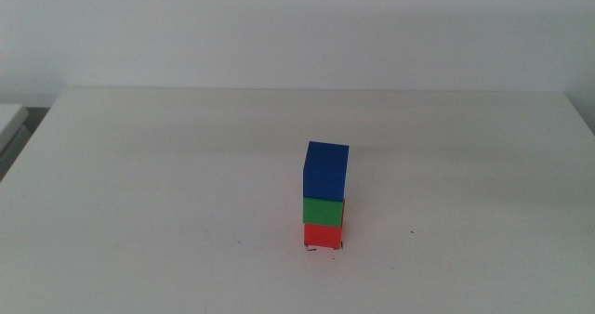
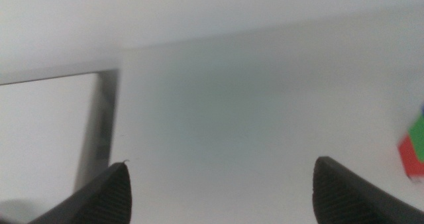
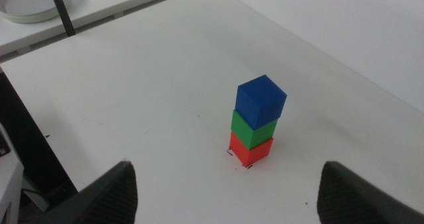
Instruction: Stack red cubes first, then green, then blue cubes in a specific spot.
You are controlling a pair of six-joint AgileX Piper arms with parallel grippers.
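A three-cube tower stands on the white table: the red cube (image 1: 323, 235) at the bottom, the green cube (image 1: 323, 211) on it, the blue cube (image 1: 325, 170) on top. The red cube rests on the marked spot, whose black corner marks (image 1: 311, 249) peek out at its base. In the right wrist view the same tower shows the blue cube (image 3: 261, 99), green cube (image 3: 252, 129) and red cube (image 3: 250, 151), well ahead of my open right gripper (image 3: 225, 184). My left gripper (image 2: 218, 184) is open and empty; the stack (image 2: 416, 148) shows only at that picture's edge. Neither arm appears in the middle view.
A tiny black speck (image 1: 412, 231) lies on the table right of the tower. A white dish (image 3: 36, 2) sits on a side surface beyond the table edge, next to a dark post (image 3: 63, 12). A neighbouring white surface (image 1: 9, 119) borders the table's left.
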